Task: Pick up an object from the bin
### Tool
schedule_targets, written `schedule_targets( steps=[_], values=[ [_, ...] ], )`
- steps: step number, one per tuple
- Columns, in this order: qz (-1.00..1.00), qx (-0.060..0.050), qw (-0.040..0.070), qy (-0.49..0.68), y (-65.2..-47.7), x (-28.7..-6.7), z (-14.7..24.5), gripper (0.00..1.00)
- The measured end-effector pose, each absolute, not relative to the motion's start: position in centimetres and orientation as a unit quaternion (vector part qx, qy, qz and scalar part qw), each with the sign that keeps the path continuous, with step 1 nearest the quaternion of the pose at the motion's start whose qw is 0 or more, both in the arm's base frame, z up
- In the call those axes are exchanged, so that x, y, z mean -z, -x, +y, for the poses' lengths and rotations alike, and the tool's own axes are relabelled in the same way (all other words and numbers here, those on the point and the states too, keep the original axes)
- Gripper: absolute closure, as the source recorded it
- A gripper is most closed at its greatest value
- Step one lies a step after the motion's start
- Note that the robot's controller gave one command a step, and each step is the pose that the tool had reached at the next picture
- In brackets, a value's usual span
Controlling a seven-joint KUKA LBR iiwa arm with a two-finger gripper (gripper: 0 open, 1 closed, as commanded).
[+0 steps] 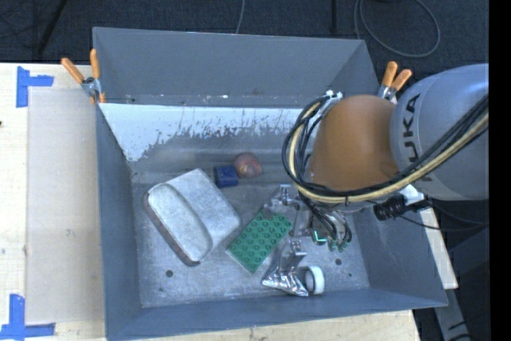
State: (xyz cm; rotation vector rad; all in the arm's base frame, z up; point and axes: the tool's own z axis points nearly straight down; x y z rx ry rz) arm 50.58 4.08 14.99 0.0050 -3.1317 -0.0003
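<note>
Orange wrist cover hung over the bin's right side. Whether the hand below was open or closed, I could not tell. It stood just beside the green plate. Silvery scrap lay near the front edge.

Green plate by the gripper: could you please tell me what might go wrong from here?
1. The gripper sits at the green plate's right edge, and an edge grasp on a plate lying flat may slip.
2. The white ring lies close beside the gripper and could get knocked or dragged along.
</note>
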Motion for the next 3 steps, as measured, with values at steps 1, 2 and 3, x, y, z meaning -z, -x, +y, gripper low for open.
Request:
schedule_targets(
  steps=[1, 2, 3],
  values=[
    [-0.998, 0.001, -0.009, -0.056, -53.3, -7.5, 3.5, 0.0],
    [-0.998, 0.001, -0.008, -0.055, -53.3, -7.6, 3.5, 1.0],
    [-0.992, 0.0, -0.004, -0.124, -53.7, -20.7, 2.6, 1.0]
  ],
)
